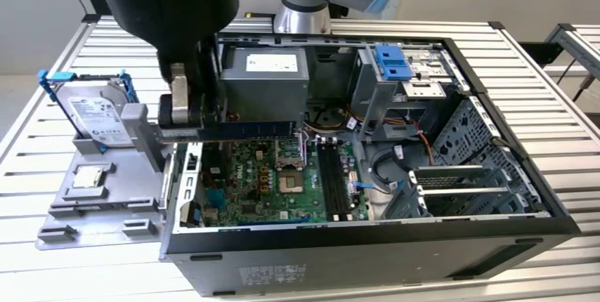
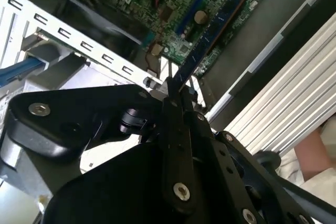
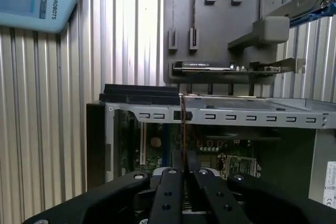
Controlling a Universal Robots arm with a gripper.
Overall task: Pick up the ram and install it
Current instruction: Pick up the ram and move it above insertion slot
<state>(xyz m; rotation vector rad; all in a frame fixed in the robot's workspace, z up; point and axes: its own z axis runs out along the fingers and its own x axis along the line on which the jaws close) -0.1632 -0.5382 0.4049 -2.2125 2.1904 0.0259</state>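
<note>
The gripper (image 3: 184, 176) has its two black fingers (image 3: 169, 192) closed tight on one end of the ram (image 2: 212, 32). In the first wrist view the stick shows edge-on, a thin strip rising from between them. In the second wrist view its dark blue length reaches out over the green motherboard (image 1: 272, 182) without touching it. In the exterior view the stick is held level in the air, its free end pointing toward the exterior view's right. It sits just in front of the grey power supply (image 1: 263, 77) and is not seated in anything. The black memory slots (image 1: 330, 179) lie below it and further to that side, apart from it. Around them stands the open computer case (image 1: 375, 246). Beyond its wall, on the exterior view's left, a grey fixture tray (image 1: 66, 207) props up a hard drive (image 1: 98, 116), all on a slatted metal table (image 1: 563, 112).
</note>
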